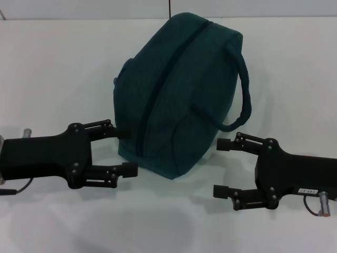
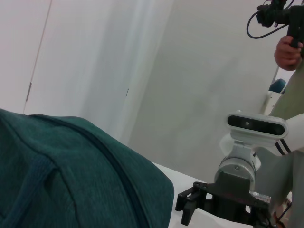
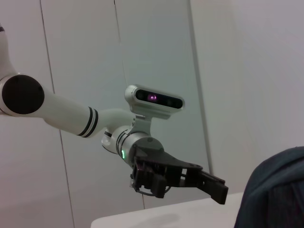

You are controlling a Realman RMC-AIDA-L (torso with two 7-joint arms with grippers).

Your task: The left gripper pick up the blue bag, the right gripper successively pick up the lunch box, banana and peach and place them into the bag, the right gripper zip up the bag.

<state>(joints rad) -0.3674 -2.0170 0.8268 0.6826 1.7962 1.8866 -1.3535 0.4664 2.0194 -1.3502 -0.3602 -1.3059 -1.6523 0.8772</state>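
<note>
The blue bag [image 1: 179, 95] rests on the white table [image 1: 52, 68] with its dark zipper line running along the top and one looped handle [image 1: 243, 92] hanging toward my right side. My left gripper [image 1: 124, 151] is open, low at the bag's left end, its far fingertip right against the fabric. My right gripper [image 1: 221, 167] is open too, just off the bag's near right corner with nothing between its fingers. The bag [image 2: 71, 175] fills the lower left of the left wrist view, with the right gripper [image 2: 187, 209] beyond it. The right wrist view shows the left gripper [image 3: 209, 186] and an edge of the bag [image 3: 278, 190]. Lunch box, banana and peach are out of view.
White wall panels [image 1: 84, 8] run behind the table. A person's hand [image 2: 287, 50] holding a black device shows high in the left wrist view, beside the right arm.
</note>
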